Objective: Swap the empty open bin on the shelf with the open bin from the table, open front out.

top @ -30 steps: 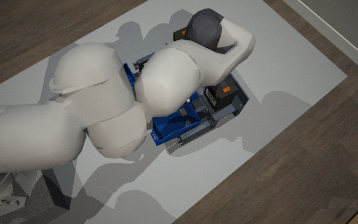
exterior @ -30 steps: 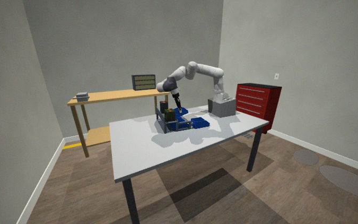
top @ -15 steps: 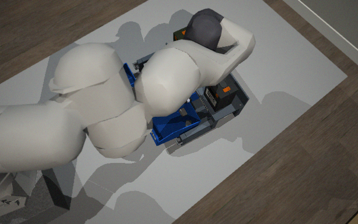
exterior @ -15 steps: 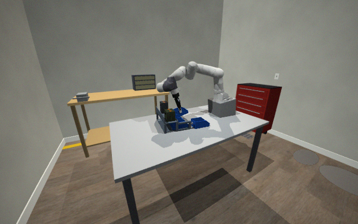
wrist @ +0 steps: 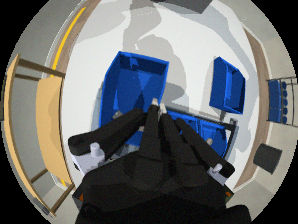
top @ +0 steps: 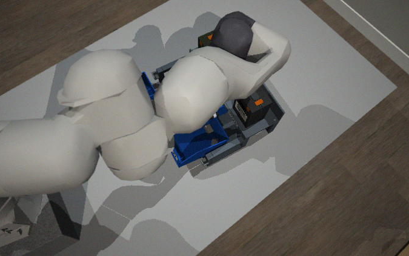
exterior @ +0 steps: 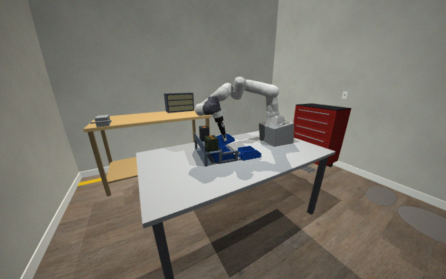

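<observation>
My gripper points down, shut on the near side wall of a blue open bin, one fingertip on each side of the wall. This bin holds brown parts at its rear. It looks raised and somewhat tilted over the front of the grey shelf; whether it touches the shelf is hidden. The empty blue bin stands on the table top, in front of the shelf's other end. Other blue bins sit in the shelf, partly hidden by the fingers.
A black box and a dark green box with orange marks stand high on the shelf's rear, near the arm. The robot's grey base block stands at the table's far end. The arm covers much of the shelf in the top view.
</observation>
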Robot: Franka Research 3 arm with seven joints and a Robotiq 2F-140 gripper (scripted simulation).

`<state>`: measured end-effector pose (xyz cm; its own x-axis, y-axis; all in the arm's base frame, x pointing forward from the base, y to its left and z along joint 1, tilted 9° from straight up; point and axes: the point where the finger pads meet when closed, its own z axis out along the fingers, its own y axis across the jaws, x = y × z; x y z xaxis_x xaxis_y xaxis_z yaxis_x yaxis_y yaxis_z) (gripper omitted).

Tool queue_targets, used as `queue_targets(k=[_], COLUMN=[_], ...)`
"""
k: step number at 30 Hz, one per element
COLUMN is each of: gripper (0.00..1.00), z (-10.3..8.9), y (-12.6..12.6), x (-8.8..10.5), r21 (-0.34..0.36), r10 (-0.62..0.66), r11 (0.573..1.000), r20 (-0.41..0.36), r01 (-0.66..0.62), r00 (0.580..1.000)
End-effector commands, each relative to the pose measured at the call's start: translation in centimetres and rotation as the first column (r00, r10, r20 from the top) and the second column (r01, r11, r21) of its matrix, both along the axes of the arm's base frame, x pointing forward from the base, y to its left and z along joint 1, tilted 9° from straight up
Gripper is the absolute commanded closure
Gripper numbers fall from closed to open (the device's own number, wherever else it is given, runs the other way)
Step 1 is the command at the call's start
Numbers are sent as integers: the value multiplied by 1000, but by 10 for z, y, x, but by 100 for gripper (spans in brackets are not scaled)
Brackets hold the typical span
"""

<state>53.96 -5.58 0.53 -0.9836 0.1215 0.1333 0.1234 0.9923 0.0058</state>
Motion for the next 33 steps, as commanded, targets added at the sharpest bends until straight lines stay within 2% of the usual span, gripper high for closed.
queue_targets(k=[1, 33], gripper=[100, 100], z=[-1, -15], y=[-1, -1], x=[1, 3], r21=[-4, -7], r10=[8, 9], r11=[1000, 1000], r20=[2, 2], r01=[-8, -9], r00=[1000, 1000])
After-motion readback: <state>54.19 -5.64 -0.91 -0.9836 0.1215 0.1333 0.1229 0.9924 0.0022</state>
